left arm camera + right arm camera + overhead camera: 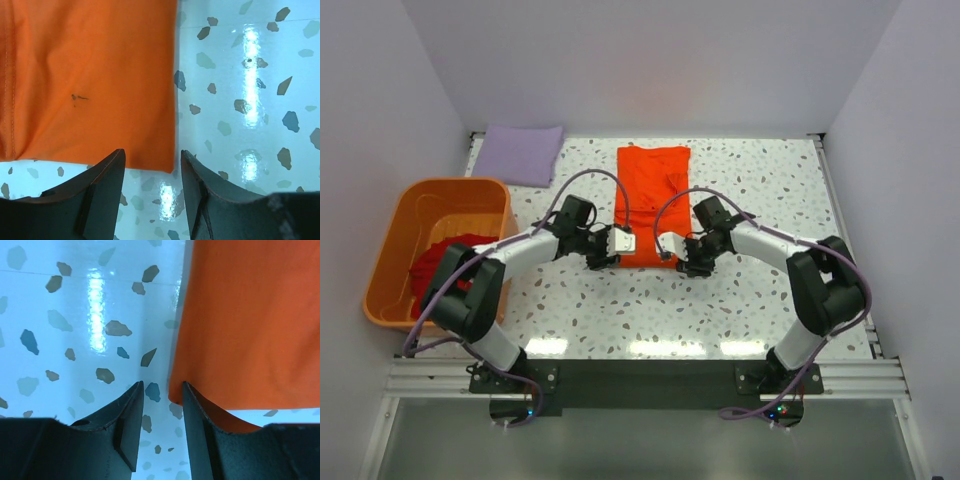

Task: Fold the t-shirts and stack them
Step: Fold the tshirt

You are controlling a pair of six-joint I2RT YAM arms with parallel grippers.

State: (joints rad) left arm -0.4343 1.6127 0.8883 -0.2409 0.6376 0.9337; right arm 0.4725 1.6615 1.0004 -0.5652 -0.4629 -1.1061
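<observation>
The bright orange t-shirt [652, 200] lies folded into a long strip at the table's middle. My left gripper [625, 241] is open and empty at the strip's near left corner. In the left wrist view the shirt [90, 75] ends just ahead of the gripper [152, 160], its corner between the fingertips. My right gripper [667, 246] is open and empty at the near right corner. In the right wrist view the shirt [250, 315] has its corner against one finger of the gripper [162, 390]. The lavender t-shirt [522, 154] lies folded at the back left. The red t-shirt [445, 262] is crumpled in the tub.
The rigid orange tub [457, 183] stands at the left edge of the speckled table [770, 180], beside the left arm. Pale walls close in the back and both sides.
</observation>
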